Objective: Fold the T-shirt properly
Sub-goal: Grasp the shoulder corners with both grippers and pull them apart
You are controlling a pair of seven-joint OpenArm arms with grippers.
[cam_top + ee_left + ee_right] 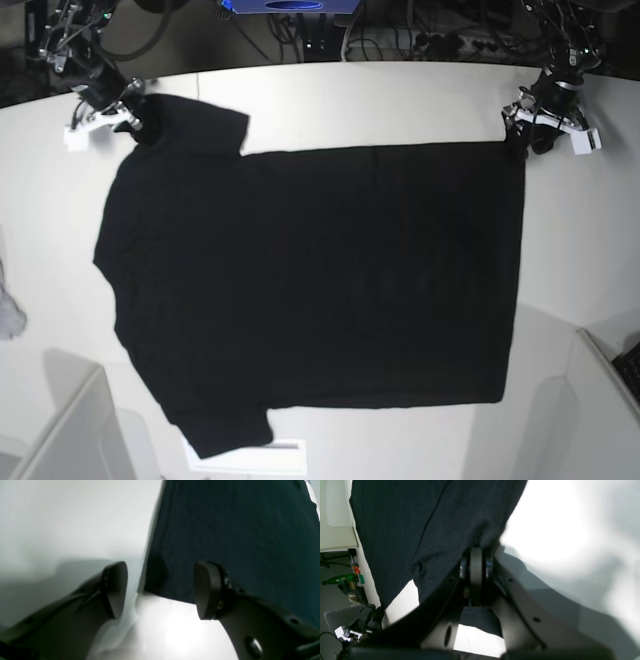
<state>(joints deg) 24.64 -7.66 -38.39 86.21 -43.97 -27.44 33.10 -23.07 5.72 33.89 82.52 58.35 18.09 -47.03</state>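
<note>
My right jaws (476, 562) are clenched on the T-shirt (310, 280), which lies flat on the white desk (400, 100); my left jaws (160, 590) straddle its corner, released. If I lift now, one-sided pull could drag and skew it.

One large black short-sleeved cloth T-shirt (310, 290) spread plain side up, two dark robot grippers, at ten o'clock (135, 122) and two o'clock (520, 140), one white table (400, 100), one small grey-white cloth scrap (8, 312) at nine o'clock
</note>
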